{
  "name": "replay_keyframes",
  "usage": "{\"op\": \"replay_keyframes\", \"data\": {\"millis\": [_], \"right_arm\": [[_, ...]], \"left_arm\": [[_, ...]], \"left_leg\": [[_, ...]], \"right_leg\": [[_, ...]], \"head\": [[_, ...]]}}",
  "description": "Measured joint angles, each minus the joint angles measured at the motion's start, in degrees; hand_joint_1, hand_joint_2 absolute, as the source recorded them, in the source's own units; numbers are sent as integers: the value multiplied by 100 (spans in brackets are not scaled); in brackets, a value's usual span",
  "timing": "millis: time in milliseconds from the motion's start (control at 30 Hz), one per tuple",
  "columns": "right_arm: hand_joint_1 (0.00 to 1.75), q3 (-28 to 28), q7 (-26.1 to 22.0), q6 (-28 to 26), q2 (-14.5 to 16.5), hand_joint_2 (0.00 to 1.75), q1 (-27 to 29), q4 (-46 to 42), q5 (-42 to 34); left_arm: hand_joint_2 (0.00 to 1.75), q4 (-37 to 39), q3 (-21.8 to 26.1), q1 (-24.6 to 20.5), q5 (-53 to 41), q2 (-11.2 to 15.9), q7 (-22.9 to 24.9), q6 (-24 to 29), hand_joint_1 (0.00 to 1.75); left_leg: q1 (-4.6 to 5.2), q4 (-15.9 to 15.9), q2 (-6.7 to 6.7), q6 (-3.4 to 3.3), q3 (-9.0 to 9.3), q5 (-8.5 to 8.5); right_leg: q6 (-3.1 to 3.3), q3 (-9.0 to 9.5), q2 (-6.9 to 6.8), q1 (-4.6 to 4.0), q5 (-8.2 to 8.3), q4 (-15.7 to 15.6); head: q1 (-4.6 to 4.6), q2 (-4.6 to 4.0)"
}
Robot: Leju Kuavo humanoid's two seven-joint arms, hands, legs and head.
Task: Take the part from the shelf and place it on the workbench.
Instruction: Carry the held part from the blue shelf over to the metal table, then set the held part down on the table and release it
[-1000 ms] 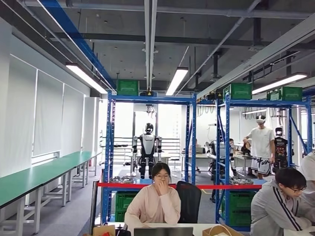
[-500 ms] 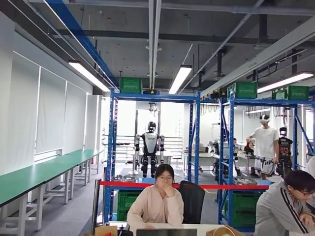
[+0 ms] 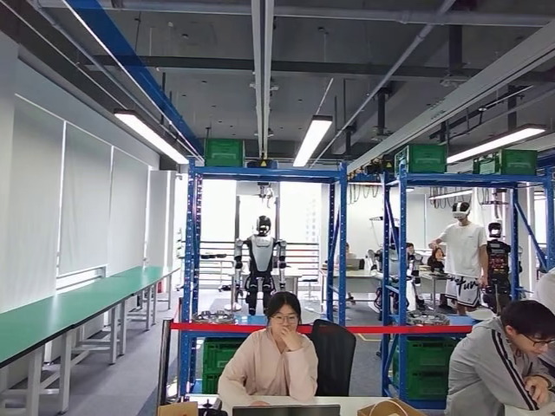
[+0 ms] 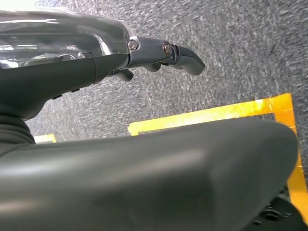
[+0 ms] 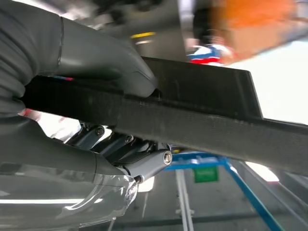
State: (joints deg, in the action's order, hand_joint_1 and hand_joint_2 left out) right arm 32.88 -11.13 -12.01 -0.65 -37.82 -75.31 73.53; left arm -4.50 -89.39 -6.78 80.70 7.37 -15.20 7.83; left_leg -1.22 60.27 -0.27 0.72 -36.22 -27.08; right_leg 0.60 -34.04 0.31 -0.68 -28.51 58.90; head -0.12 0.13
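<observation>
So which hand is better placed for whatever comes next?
Probably the right. The right hand grips a flat black part between thumb and fingers, so it could set it on a workbench. The left hand hangs over the floor near yellow tape, holding nothing.

Blue-framed shelf (image 3: 194,260) with green crates (image 3: 225,152) on top and a red band (image 3: 222,327) across the front. Long green-topped bench (image 3: 78,299) on white legs. Grey speckled floor (image 4: 225,53) marked with yellow tape (image 4: 218,113). Flat black part (image 5: 203,115) in the grey right hand (image 5: 109,67). Dark grey left hand (image 4: 156,50).
</observation>
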Motion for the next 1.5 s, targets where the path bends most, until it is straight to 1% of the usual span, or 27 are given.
{"op": "replay_keyframes", "data": {"millis": [67,133,167,233,267,300,333,367,400,467,500,633,700,767,800,833,867,933,1000,1100,1167,1267,1300,1333,1367,1433,1500], "right_arm": [[175,27,264,-96,19,175,-202,517,474],[175,61,512,-130,42,175,-397,1006,890],[175,79,635,-123,58,175,-500,1241,1062],[175,102,834,-68,100,175,-681,1700,1270],[175,109,896,-32,127,175,-749,1940,1334],[175,115,931,0,154,175,-798,2159,1372],[175,121,948,23,179,175,-838,2358,1396],[175,126,956,32,205,175,-886,2544,1408],[175,128,959,33,232,175,-948,2729,1407],[175,126,943,9,279,175,-1097,3138,1378],[175,124,930,-6,295,175,-1155,3340,1358],[175,77,899,-41,322,175,-1231,3906,1272],[175,44,880,-59,337,175,-1263,4104,1226],[175,0,853,-86,340,175,-1276,4285,1178],[175,-28,833,-97,339,175,-1267,4360,1144],[175,-61,802,-107,337,175,-1256,4425,1103],[175,-97,765,-116,334,175,-1244,4476,1061],[87,-173,680,-135,325,87,-1227,4548,985],[0,-245,590,-153,305,0,-1210,4602,914],[0,-338,474,-179,280,0,-1178,4654,821],[0,-391,434,-198,266,0,-1175,4669,777],[0,-456,349,-207,246,0,-1158,4692,692],[0,-476,273,-207,242,0,-1137,4697,620],[0,-504,164,-207,239,0,-1112,4697,512],[0,-545,38,-209,237,0,-1091,4684,383],[0,-638,-192,-210,237,0,-1077,4632,150],[0,-715,-301,-211,241,0,-1081,4584,46]], "left_arm": [[175,-1,0,0,-40,-2,0,-7,0],[175,-2,0,1,-66,-5,-2,-12,0],[175,-2,0,-7,-76,-7,-3,-13,0],[175,-2,0,-20,-90,-7,-2,-13,0],[175,-2,0,-21,-95,-7,0,-12,0],[175,-2,0,-19,-102,-7,1,-11,0],[175,-2,0,-17,-115,-7,2,-11,0],[175,-2,0,-16,-130,-7,2,-12,0],[175,-2,0,-18,-148,-7,1,-13,0],[175,-2,0,-29,-178,-7,-2,-14,0],[175,-2,0,-32,-189,-7,-3,-13,0],[175,-2,0,-14,-204,-7,-11,-7,0],[175,-2,0,-17,-215,-7,-38,4,0],[175,-2,0,-13,-238,-5,-84,13,0],[175,-2,0,-7,-254,-5,-114,15,0],[175,-2,0,0,-269,-4,-150,15,0],[175,-2,0,4,-282,-3,-186,15,0],[175,-2,0,3,-288,7,-240,20,0],[175,-2,0,-3,-287,17,-275,47,0],[175,-2,0,-2,-287,17,-284,91,0],[175,-2,0,-7,-288,18,-279,95,0],[44,-2,0,-15,-289,20,-287,88,0],[0,-2,0,-13,-289,21,-295,82,0],[0,-2,0,-10,-290,21,-302,75,0],[0,-2,0,-8,-293,22,-306,70,0],[0,-2,0,-9,-304,22,-304,65,0],[0,-2,0,-16,-315,22,-302,65,0]], "left_leg": [[11,-29,-7,-53,9,-15],[-6,-47,-10,-103,23,-8],[-20,-55,-9,-126,33,-6],[-28,-56,-7,-155,42,-15],[-29,-56,-8,-159,48,-19],[-30,-56,-10,-162,55,-24],[-31,-56,-14,-163,64,-30],[-33,-56,-18,-159,79,-39],[-33,-56,-22,-151,95,-49],[-24,-63,-27,-118,114,-64],[-22,-69,-28,-97,115,-67],[-31,-63,-23,12,110,-125],[-29,362,-15,28,-78,-395],[-21,1111,-14,38,-436,-713],[-20,1362,-14,45,-567,-768],[-20,1418,-14,49,-609,-718],[-22,1240,-13,49,-539,-562],[-20,521,-10,36,-211,-167],[-8,19,-5,3,21,-9],[4,-62,-1,-61,52,-26],[-17,-82,6,-115,71,-13],[-28,-91,9,-156,90,-16],[-28,-90,8,-158,94,-18],[-28,-89,7,-158,99,-20],[-29,-89,5,-154,108,-24],[-29,-91,2,-137,130,-35],[-17,-98,1,-104,130,-42]], "right_leg": [[-38,-12,-6,-2,-8,5],[-99,-53,-13,13,-102,127],[-135,-148,-14,26,-223,339],[-188,-493,-17,59,-541,1054],[-203,-687,-18,74,-651,1413],[-213,-813,-18,85,-663,1615],[-215,-843,-18,91,-567,1606],[-207,-762,-17,94,-373,1365],[-189,-601,-17,93,-130,968],[-141,-295,-13,64,160,280],[-114,-218,-10,46,195,105],[0,-157,-8,45,191,-50],[58,-129,-12,62,218,-109],[80,-124,-9,46,213,-113],[85,-119,-8,37,209,-111],[87,-114,-6,32,204,-108],[84,-106,-1,30,196,-102],[56,-92,12,20,160,-70],[13,-108,26,0,127,-19],[-54,-128,36,5,113,-4],[-118,-200,29,21,-35,189],[-203,-652,6,66,-515,1189],[-218,-799,1,78,-597,1481],[-227,-860,-1,87,-576,1584],[-226,-808,-2,93,-447,1450],[-205,-461,-3,95,-58,694],[-163,-189,0,71,146,100]], "head": [[-1,0],[-2,0],[-2,0],[-2,0],[-3,0],[-3,0],[-3,0],[-3,0],[-3,0],[-2,1],[-2,1],[-1,0],[-1,0],[-1,0],[-1,0],[-1,0],[-1,0],[-2,0],[-4,0],[-3,0],[-4,0],[-4,0],[-4,0],[-4,0],[-4,0],[-4,0],[-3,1]]}}
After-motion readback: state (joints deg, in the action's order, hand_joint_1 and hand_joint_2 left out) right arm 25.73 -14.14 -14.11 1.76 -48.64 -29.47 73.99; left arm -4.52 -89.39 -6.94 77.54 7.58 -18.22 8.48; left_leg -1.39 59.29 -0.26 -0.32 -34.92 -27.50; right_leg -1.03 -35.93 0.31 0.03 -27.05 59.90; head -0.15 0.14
